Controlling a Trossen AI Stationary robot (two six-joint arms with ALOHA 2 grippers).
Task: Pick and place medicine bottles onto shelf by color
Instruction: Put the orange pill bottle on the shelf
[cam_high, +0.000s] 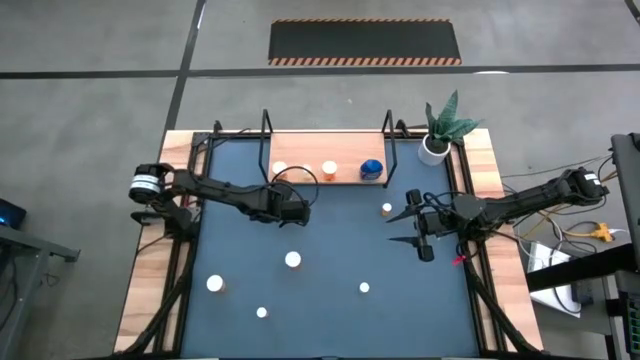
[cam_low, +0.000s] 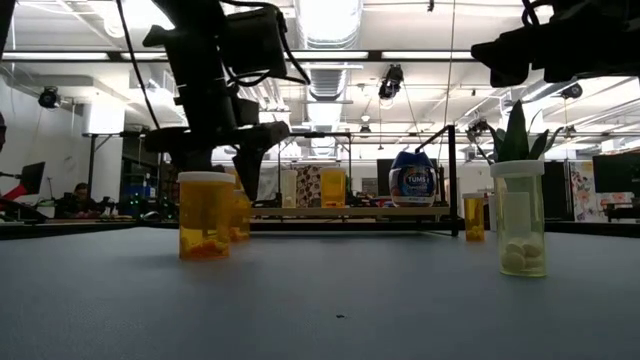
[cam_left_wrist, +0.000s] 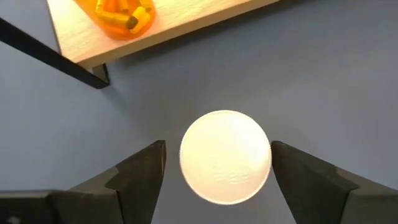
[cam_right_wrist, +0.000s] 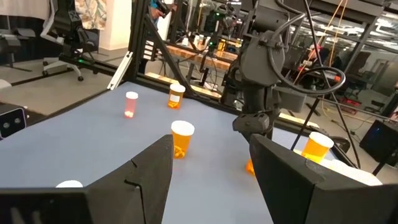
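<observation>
Two arms work over a big dark-blue mat (cam_high: 330, 250). At the mat's far edge sits the wooden shelf (cam_high: 345, 147), with two orange bottles (cam_high: 329, 168) and a blue bottle (cam_high: 371, 169) on its board. The left gripper (cam_left_wrist: 217, 171) hangs just in front of the shelf's left end, jaws wide, pointing down over a white-capped bottle (cam_left_wrist: 225, 155) that stands on the mat between its fingers, not yet touched. The right gripper (cam_right_wrist: 211, 168) waits near the mat's right edge, jaws partly apart and holding nothing. More bottles stand on the mat: one (cam_high: 387, 209) near the right gripper and four (cam_high: 292, 260) toward the near edge. The bottles look light, hard and smooth, so a squeeze on the round sides below the cap should hold best. They could tip easily. There is open room above the shelf, but its black wire ends (cam_high: 267, 140) are close.
</observation>
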